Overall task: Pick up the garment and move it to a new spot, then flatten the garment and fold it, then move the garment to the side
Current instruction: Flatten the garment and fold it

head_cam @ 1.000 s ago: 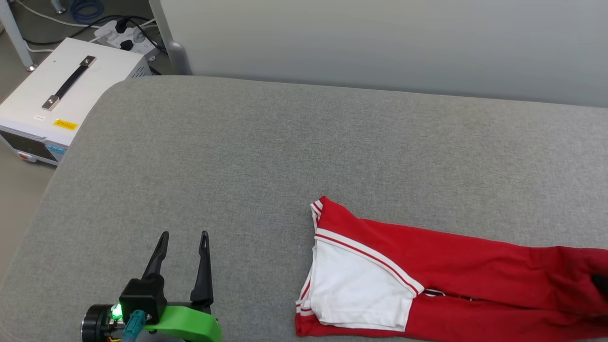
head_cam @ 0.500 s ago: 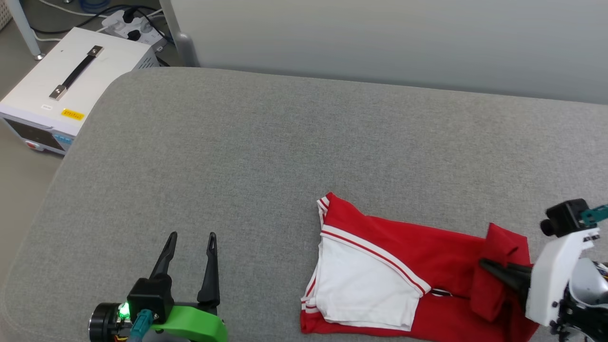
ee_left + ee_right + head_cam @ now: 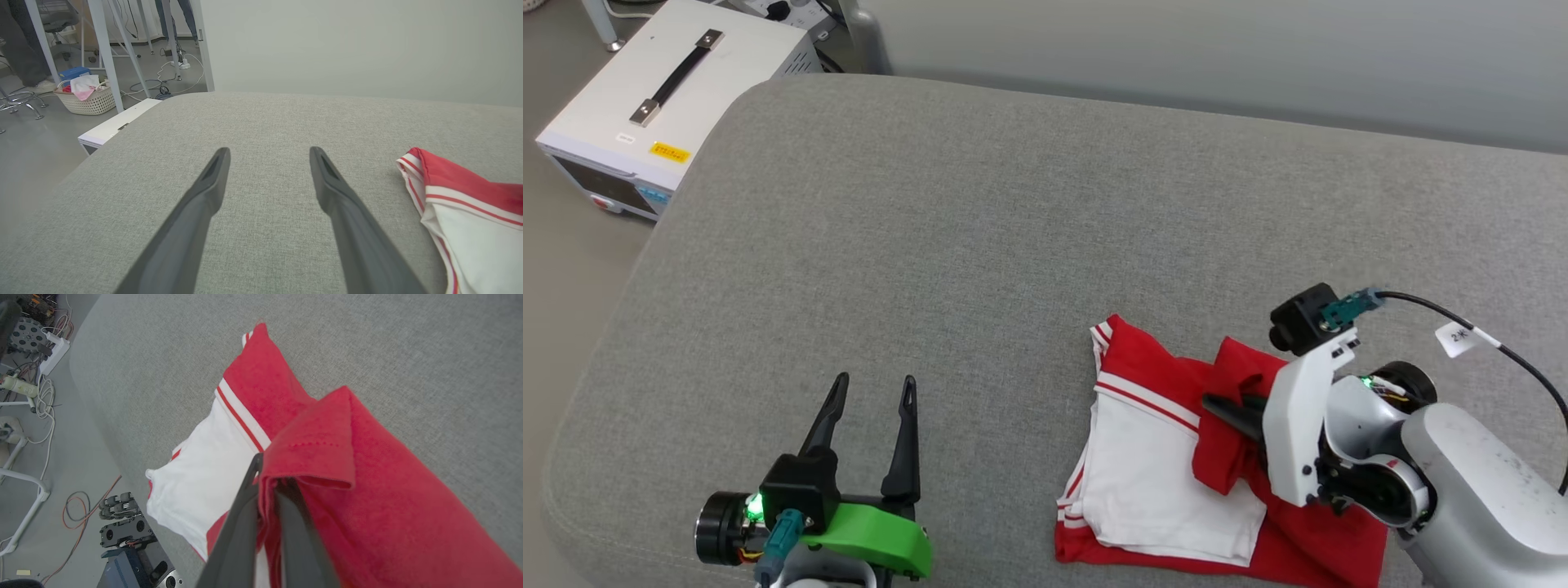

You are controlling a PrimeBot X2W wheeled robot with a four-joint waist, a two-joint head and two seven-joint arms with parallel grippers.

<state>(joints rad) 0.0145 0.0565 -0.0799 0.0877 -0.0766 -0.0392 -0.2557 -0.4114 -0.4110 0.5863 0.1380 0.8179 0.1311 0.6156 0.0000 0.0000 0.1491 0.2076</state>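
The garment point(image 3: 1143, 457), red with a white sleeve and red-white striped trim, lies folded on the grey cushion at the lower right of the head view. My right gripper point(image 3: 1217, 406) is shut on a red fold of the garment point(image 3: 322, 457) and holds it lifted over the white sleeve point(image 3: 204, 473). My left gripper point(image 3: 872, 384) stands open above bare cushion to the garment's left, with nothing between its fingers. In the left wrist view the left gripper point(image 3: 269, 153) points across the cushion, and the garment's collar end point(image 3: 457, 192) lies at the right.
The grey cushion point(image 3: 980, 229) has a rounded left edge. A white box with a black handle point(image 3: 662, 90) stands on the floor off its far left corner. A pale wall runs behind. A basket point(image 3: 88, 96), frame legs and cables sit on the floor beyond.
The head camera has shifted. My right gripper has come into view and carried the red end of the garment leftward over the rest, shortening it. The left gripper stays open.
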